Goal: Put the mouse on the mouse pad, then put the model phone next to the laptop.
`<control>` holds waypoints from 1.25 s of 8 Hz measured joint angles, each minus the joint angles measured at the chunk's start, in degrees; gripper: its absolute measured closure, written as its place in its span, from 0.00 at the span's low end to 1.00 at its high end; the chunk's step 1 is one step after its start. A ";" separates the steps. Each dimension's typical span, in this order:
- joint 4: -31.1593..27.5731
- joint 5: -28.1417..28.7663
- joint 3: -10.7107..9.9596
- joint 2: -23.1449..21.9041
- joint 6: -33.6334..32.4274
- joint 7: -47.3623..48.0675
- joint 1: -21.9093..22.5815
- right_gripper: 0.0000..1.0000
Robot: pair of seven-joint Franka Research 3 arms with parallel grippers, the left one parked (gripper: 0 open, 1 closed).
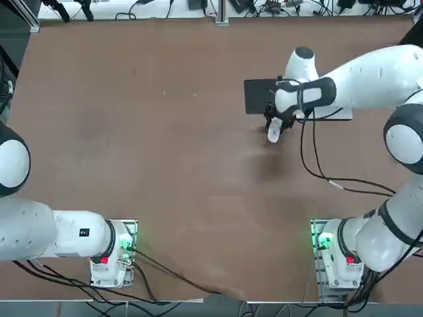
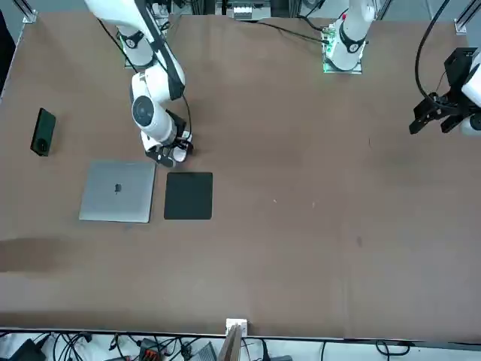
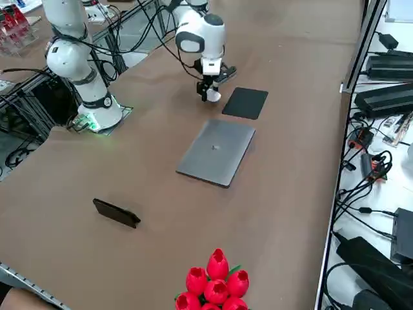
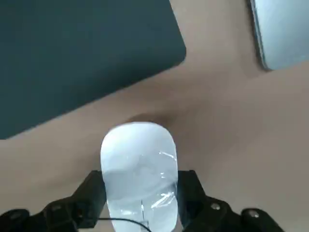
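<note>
We find the first step in hand: placing the mouse (image 4: 140, 164) on the pad. The right gripper (image 4: 141, 193) is pinching the mouse, with one finger against each long side; the mouse is clear of the table. The mouse pad (image 2: 189, 195) lies just ahead of the hand, near the mouse but with bare table between. The laptop (image 3: 217, 152) is ahead and to the hand's right, and the model phone (image 3: 117, 213) is well apart to its right, past the laptop. We judge that the next move calls for a short forward carry, with enough height to pass the pad's edge, then a level lowering and gentle release. The smooth shell could slip if gripped loosely. The phone step remains outstanding.
</note>
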 joint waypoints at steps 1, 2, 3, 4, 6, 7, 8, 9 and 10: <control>4.25 0.04 -0.48 -0.35 -4.56 0.88 -0.69 0.21; 8.75 0.06 -0.79 -0.18 -7.40 1.26 -1.74 0.21; 13.06 0.11 -0.90 0.73 -8.73 1.65 -2.55 0.21; 17.27 0.20 -0.92 2.81 -9.55 3.30 -2.96 0.21; 23.91 0.32 -0.93 8.82 -9.88 9.22 -3.32 0.21; 25.62 0.39 -0.93 11.29 -9.59 12.51 -3.41 0.21; 26.29 0.40 -0.89 13.27 -8.60 14.47 -3.39 0.21; 26.40 0.43 -0.80 15.02 -6.99 14.90 -3.33 0.21; 26.50 0.44 -0.74 16.48 -5.50 15.00 -3.26 0.21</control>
